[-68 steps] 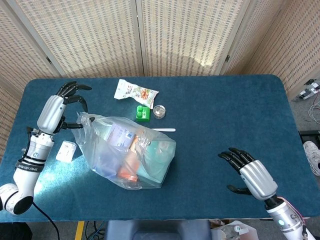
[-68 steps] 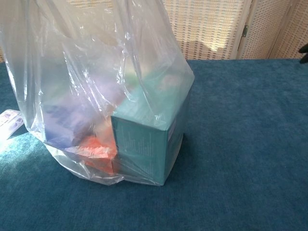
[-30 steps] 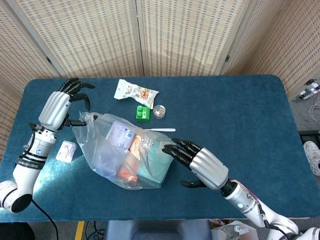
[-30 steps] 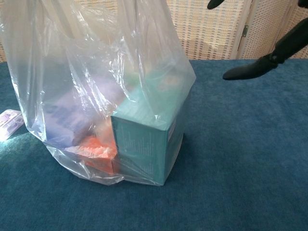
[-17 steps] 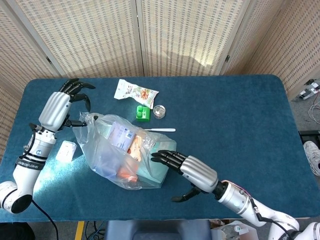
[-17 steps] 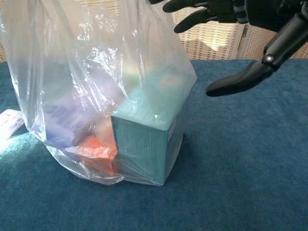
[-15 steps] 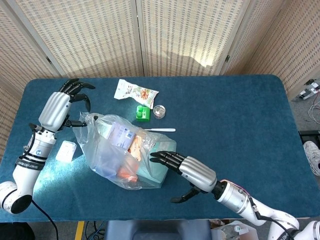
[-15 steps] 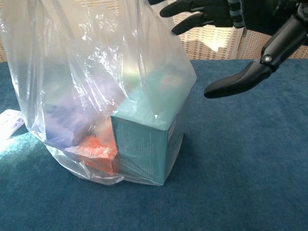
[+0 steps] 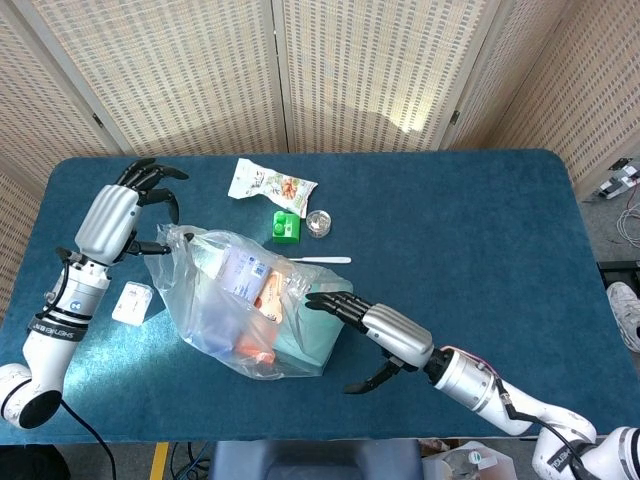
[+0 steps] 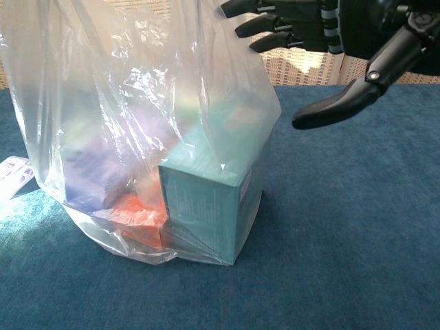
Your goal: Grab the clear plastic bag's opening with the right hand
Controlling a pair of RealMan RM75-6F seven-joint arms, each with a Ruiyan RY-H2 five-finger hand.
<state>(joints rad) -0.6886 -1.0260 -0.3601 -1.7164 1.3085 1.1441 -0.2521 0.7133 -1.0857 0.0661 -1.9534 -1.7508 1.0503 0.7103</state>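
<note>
While one clear plastic bag (image 9: 250, 310) sits on the blue table (image 9: 470, 220) left of centre, your two hands flank it: the left hand (image 9: 128, 205) at the bag's far-left corner, the right hand (image 9: 375, 330) at its near-right side. Inside the bag you can count one teal box (image 10: 206, 185) and one orange pack (image 10: 137, 210), plus a purple item (image 10: 103, 165) and a white printed pack (image 9: 240, 268). Behind the bag lie one snack packet (image 9: 272, 183), one green block (image 9: 286, 226), one small clear dish (image 9: 319, 222) and one white stick (image 9: 320, 260); one small white packet (image 9: 131, 302) rests to the bag's left. Your left hand's fingers curl at the bag's rim, though you cannot tell whether they truly pinch it. Your right hand is released, fingers spread and holding nothing, fingertips (image 9: 318, 300) reaching just over the bag's crumpled opening (image 9: 285, 280); in the chest view they hover above the plastic's upper right edge, thumb (image 10: 337, 103) hanging apart below
</note>
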